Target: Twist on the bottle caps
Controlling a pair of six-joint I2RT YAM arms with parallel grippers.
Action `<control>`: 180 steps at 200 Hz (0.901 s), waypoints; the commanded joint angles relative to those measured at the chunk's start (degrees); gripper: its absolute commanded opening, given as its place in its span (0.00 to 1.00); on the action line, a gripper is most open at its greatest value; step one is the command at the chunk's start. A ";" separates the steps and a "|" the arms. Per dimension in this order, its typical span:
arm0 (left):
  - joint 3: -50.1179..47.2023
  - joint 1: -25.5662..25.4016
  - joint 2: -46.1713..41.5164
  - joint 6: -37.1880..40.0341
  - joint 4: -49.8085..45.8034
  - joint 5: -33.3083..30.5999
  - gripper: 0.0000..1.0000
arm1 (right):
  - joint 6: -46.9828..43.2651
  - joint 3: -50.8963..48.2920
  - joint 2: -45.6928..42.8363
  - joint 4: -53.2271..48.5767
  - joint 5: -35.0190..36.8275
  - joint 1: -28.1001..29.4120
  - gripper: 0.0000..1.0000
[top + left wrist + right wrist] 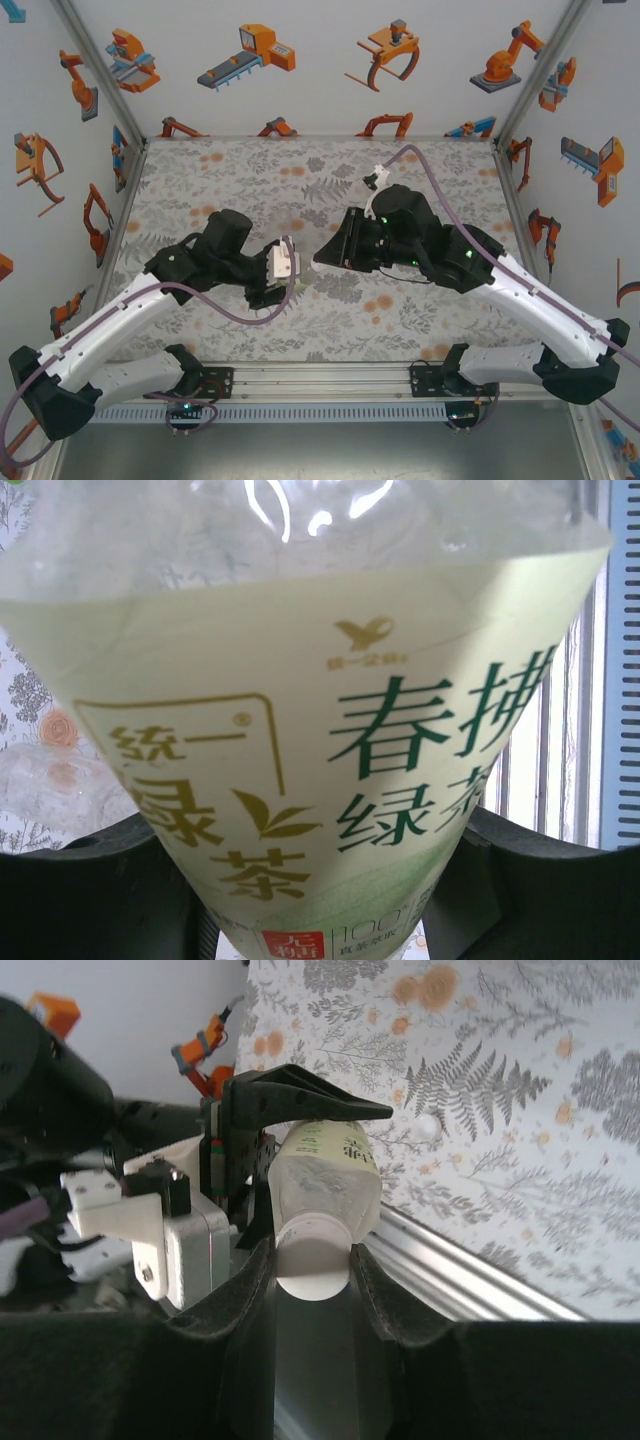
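The left gripper (310, 890) clamps the bottle (300, 730) around its label, lifted over the middle of the table (250, 180) with the neck pointing toward 3 o'clock. The right gripper (311, 1256) pinches the white cap (312, 1265) at the mouth. For a clean thread, the cap should sit square and be pressed lightly while twisting. The arms reach in from 7 and 5 o'clock, wrists facing each other.

white walls (320, 90) covered in little orange robot-arm and gripper cartoons, tabletop under a grey fern-print mat (240, 170) with orange blotches, bare aluminium posts (97, 65) in the back corners, slotted aluminium rail (320, 378) along the near edge, pretty flat even light
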 commanded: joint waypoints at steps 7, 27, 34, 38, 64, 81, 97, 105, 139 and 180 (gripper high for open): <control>1.20 -0.32 -0.34 1.09 5.17 3.65 0.04 | 9.37 0.47 0.49 -2.29 2.94 -0.14 0.12; 1.58 -0.32 -0.10 1.52 4.33 4.24 0.04 | 4.87 0.58 0.41 1.76 1.50 -0.14 0.28; 1.63 -0.33 -0.01 1.67 4.19 4.42 0.04 | 2.25 1.08 0.40 2.77 1.43 -0.15 0.33; 1.64 -0.32 -0.01 1.74 4.21 4.48 0.04 | 0.50 1.35 0.37 3.31 1.43 -0.14 0.36; 1.58 -0.33 0.25 1.96 4.06 5.11 0.04 | -13.61 4.37 -0.19 5.10 1.91 -0.14 0.43; 1.96 -0.32 0.60 2.26 3.40 5.69 0.04 | -25.35 6.65 -0.29 5.18 -0.36 -0.14 0.46; 2.07 -0.32 0.64 2.49 2.97 6.10 0.04 | -36.71 7.38 -1.10 5.37 -3.10 -0.14 0.49; 2.10 -0.34 0.63 2.62 2.88 6.20 0.04 | -42.46 7.36 -1.79 5.52 -4.59 -0.14 0.52; 2.41 -0.34 0.64 3.28 2.11 7.27 0.02 | -60.98 11.23 -1.20 0.27 -12.72 -0.14 0.57; 2.62 -0.34 0.17 3.02 2.12 7.46 0.02 | -81.47 16.99 2.42 -12.45 -19.06 -0.14 0.57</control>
